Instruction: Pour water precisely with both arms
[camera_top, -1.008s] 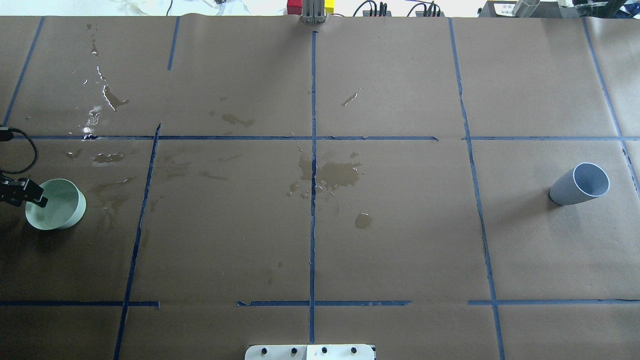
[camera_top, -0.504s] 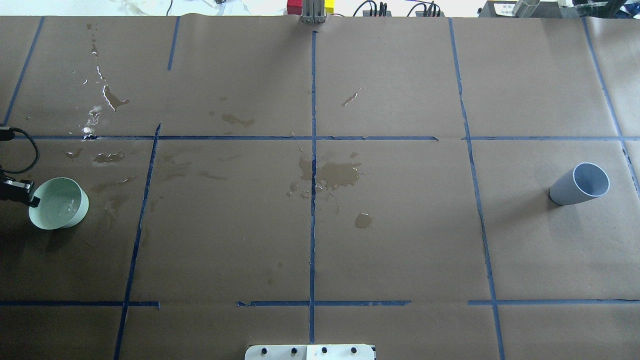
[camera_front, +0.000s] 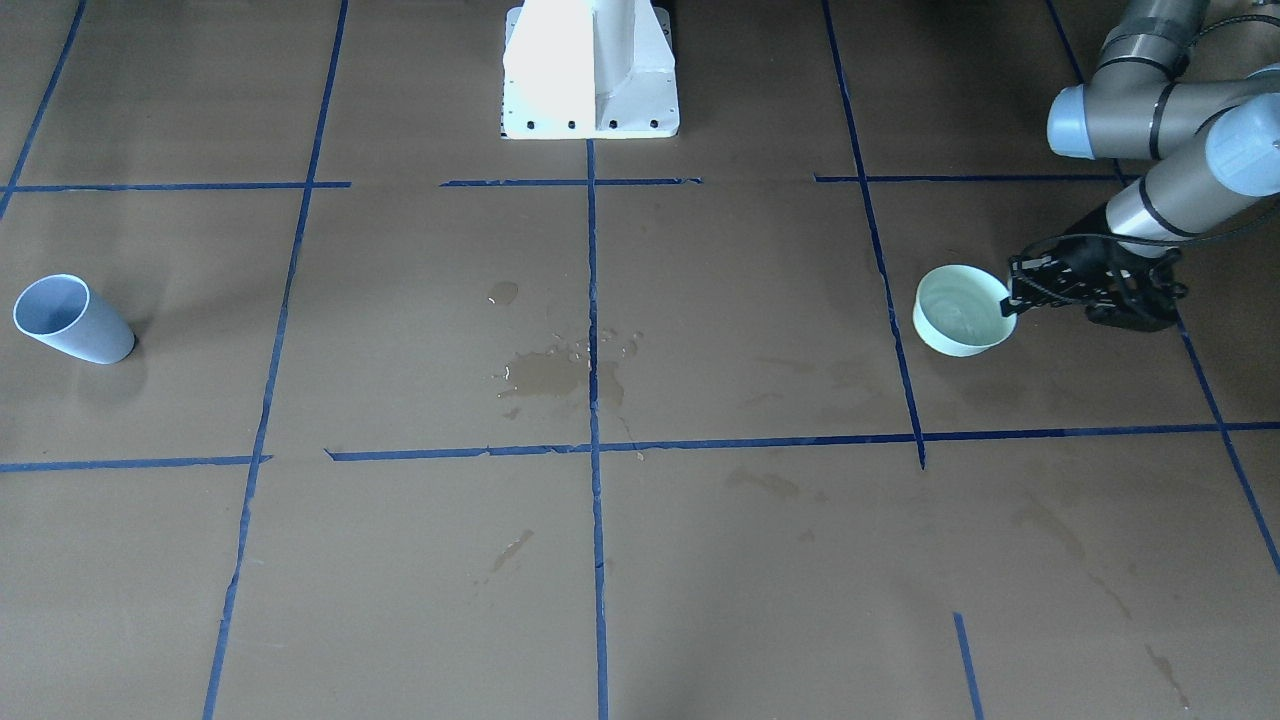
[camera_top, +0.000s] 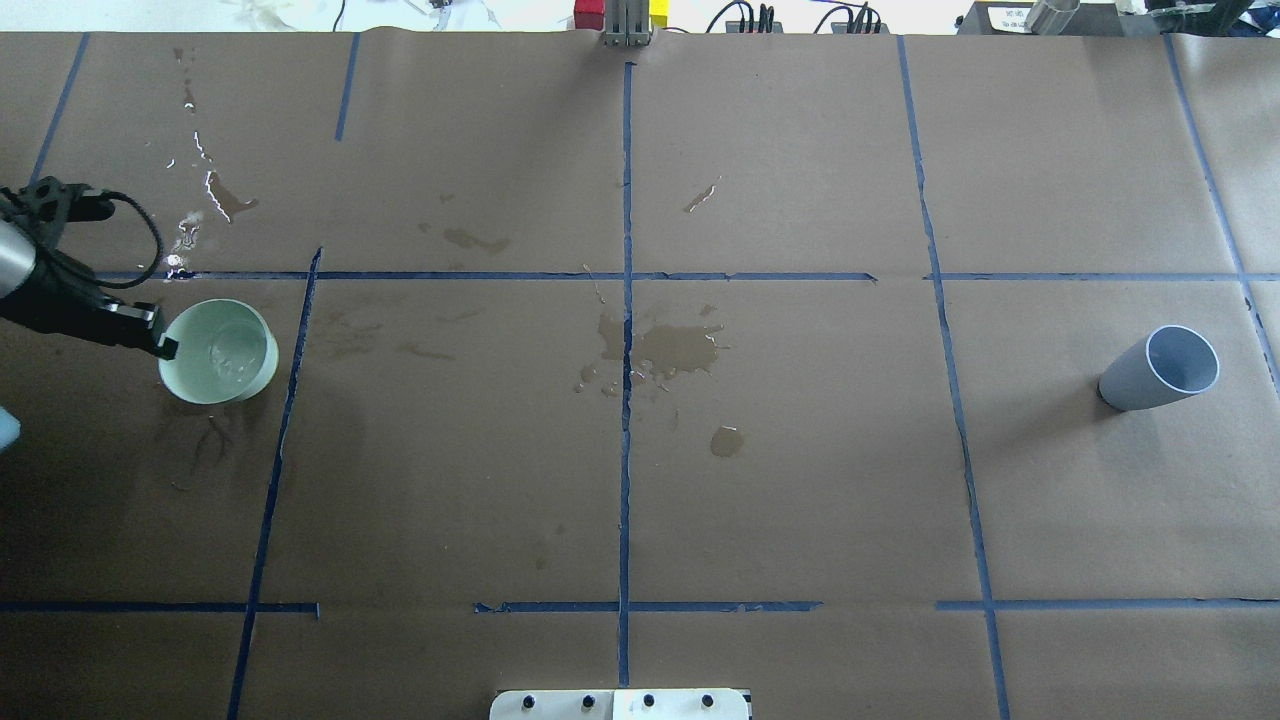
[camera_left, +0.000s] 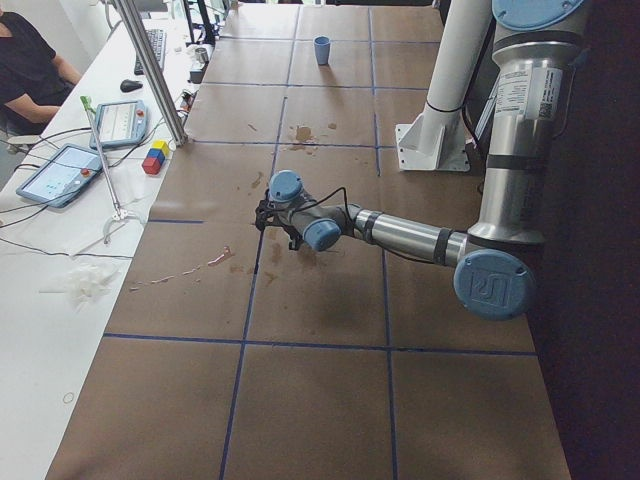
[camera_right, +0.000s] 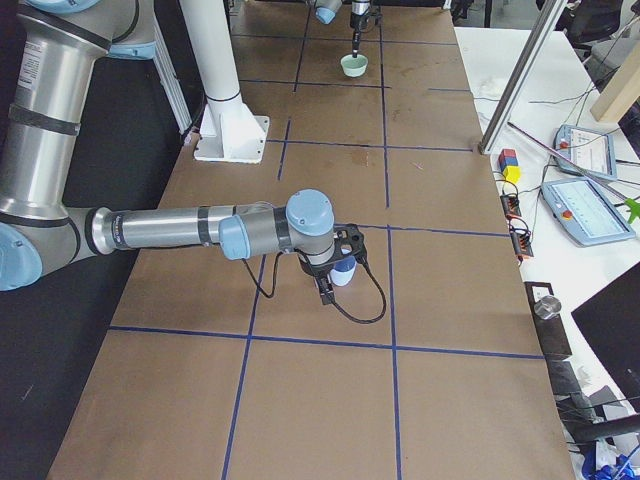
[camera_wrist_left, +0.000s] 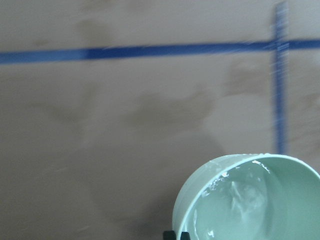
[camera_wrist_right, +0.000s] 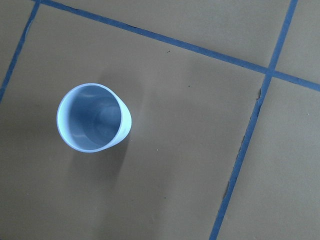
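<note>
My left gripper (camera_top: 160, 345) is shut on the rim of a pale green bowl (camera_top: 220, 350) at the table's left side. It shows in the front view (camera_front: 1015, 295) beside the bowl (camera_front: 962, 310). Water (camera_wrist_left: 245, 197) glistens inside the bowl (camera_wrist_left: 200, 200) in the left wrist view. A light blue cup (camera_top: 1160, 368) stands at the far right, empty in the right wrist view (camera_wrist_right: 92, 119). My right gripper (camera_right: 325, 290) shows only in the exterior right view, just above the cup (camera_right: 343, 273). It is open.
Wet spill patches (camera_top: 670, 350) mark the brown paper at the table's middle, with more at the back left (camera_top: 215, 195). Blue tape lines cross the surface. The white pedestal base (camera_front: 590, 70) stands at the robot's side. Tablets (camera_left: 60, 170) and coloured blocks (camera_left: 155, 157) lie on the operators' side.
My left gripper has carried the green bowl to the right and away from the robot. The blue cup has not moved.
</note>
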